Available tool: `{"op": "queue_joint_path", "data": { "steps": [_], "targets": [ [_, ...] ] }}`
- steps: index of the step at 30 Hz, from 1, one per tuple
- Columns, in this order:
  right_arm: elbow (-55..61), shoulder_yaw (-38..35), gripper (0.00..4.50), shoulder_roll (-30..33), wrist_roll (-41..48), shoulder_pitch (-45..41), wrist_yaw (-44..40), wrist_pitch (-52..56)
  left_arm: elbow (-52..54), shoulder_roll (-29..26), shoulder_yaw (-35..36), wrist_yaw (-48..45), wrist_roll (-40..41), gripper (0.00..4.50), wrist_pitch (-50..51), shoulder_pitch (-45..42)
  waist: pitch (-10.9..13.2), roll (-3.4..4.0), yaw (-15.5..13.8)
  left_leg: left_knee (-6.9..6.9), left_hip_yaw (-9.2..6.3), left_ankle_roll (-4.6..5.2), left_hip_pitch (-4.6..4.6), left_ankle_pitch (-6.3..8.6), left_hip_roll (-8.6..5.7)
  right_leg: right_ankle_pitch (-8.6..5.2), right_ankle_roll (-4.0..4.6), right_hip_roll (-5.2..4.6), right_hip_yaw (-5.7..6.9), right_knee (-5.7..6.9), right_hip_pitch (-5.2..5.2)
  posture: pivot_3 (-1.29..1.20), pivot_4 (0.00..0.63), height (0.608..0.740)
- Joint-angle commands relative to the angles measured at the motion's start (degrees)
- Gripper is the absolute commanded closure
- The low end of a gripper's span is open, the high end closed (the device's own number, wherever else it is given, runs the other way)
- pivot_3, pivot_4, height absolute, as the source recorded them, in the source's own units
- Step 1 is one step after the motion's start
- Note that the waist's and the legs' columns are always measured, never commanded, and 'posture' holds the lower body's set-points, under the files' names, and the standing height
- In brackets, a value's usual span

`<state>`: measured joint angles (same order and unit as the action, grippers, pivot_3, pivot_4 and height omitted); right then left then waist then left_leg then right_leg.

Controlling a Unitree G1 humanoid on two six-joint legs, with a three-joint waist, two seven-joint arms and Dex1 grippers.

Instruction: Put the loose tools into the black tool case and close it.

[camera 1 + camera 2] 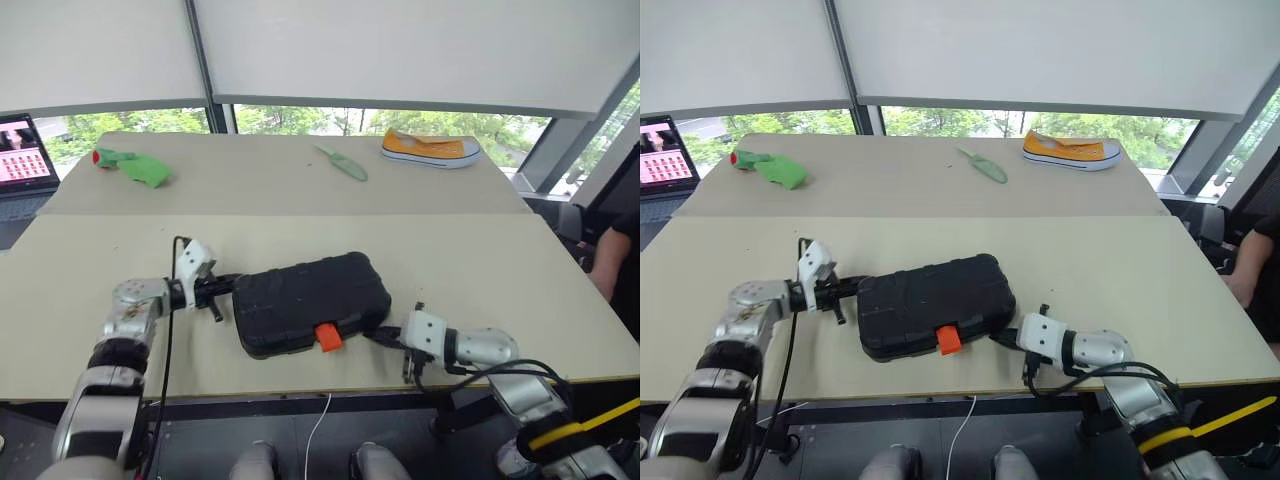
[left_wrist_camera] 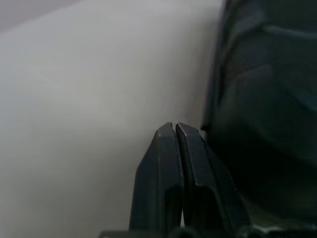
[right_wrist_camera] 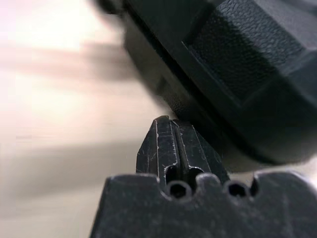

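Observation:
The black tool case [image 1: 310, 300] lies closed on the near table, its orange latch [image 1: 328, 337] facing the front edge. My left gripper [image 1: 226, 288] is shut with nothing in it, its tips at the case's left end; the left wrist view shows the closed fingers [image 2: 168, 148] right beside the case wall [image 2: 267, 99]. At the right end of the case my right gripper [image 1: 386, 338] is also shut and empty, its fingertips [image 3: 166, 134] close under the textured shell [image 3: 247, 59]. The loose tools are out of view.
On the far table lie a pale green trowel-shaped tool [image 1: 342, 162], an orange shoe [image 1: 430, 149] and a green cloth item [image 1: 135, 166]. A laptop [image 1: 22, 155] stands at the far left. A person [image 1: 615, 250] is at the right edge.

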<state>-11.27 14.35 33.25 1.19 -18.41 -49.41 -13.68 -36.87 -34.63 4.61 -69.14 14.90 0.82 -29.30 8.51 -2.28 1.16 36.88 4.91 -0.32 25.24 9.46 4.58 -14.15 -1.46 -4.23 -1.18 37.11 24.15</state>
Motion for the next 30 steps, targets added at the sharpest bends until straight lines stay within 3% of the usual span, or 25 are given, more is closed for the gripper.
{"op": "queue_joint_path", "data": {
  "steps": [1,4,7,12,17,23,30],
  "targets": [
    [-5.44,-3.02,4.50,-0.97,-1.73,-4.65,3.91,-4.59,9.58,-1.06,1.75,0.24,2.94,4.38,2.98,6.05,0.00,0.01,-0.16,-0.01,0.00,0.00,0.00,0.00,0.01,0.00,0.00,0.00,0.00,0.00,0.01,0.00,0.150,0.740],
    [-9.52,-3.72,4.50,-0.76,-2.43,-7.02,4.29,-7.29,12.75,-0.92,6.68,4.94,6.35,4.38,5.82,7.70,0.02,0.01,-0.55,0.00,0.02,0.00,0.01,0.00,-0.01,0.00,0.00,-0.03,0.01,-0.01,0.00,0.00,0.150,0.740],
    [-10.39,-5.09,4.50,1.14,-0.49,-6.48,1.72,-7.64,18.82,-2.44,10.50,1.90,13.75,4.38,12.43,9.19,0.03,0.00,-0.69,0.01,0.01,-0.01,0.01,-0.02,0.00,0.00,0.00,-0.03,0.04,-0.01,-0.01,0.00,0.150,0.740],
    [-4.38,-9.50,4.50,5.09,5.87,0.82,-2.56,-3.91,29.82,-5.48,6.47,-2.74,17.91,4.38,20.91,6.94,0.03,0.00,-1.33,-0.02,0.01,-0.01,0.02,0.00,-0.04,-0.02,-0.02,-0.10,0.05,-0.05,-0.07,0.00,0.150,0.740],
    [10.66,-13.58,4.50,4.21,16.94,8.68,-3.85,2.69,29.81,0.99,-4.85,-1.78,12.64,4.38,21.17,-0.73,0.02,0.01,-1.84,0.04,-0.01,-0.02,0.00,-0.02,-0.09,-0.02,-0.05,-0.10,0.05,-0.04,-0.14,0.00,0.150,0.740],
    [19.91,-11.03,4.50,1.50,14.96,7.39,-0.36,7.96,16.32,6.66,-17.28,4.40,-2.40,4.38,16.36,-7.33,-0.01,0.03,-0.85,0.07,-0.16,-0.03,-0.13,-0.04,-0.08,0.04,-0.08,0.14,-0.12,-0.02,-0.18,0.00,0.150,0.740],
    [16.61,-3.70,4.50,-2.27,8.20,3.61,-0.82,7.47,10.77,9.73,-17.58,6.87,-4.19,4.38,17.12,-6.26,-0.45,0.53,-1.06,0.01,-0.11,0.00,-0.83,0.00,-0.13,-0.15,-0.27,0.05,-0.17,-0.11,-0.86,0.00,0.150,0.740]
  ]
}}
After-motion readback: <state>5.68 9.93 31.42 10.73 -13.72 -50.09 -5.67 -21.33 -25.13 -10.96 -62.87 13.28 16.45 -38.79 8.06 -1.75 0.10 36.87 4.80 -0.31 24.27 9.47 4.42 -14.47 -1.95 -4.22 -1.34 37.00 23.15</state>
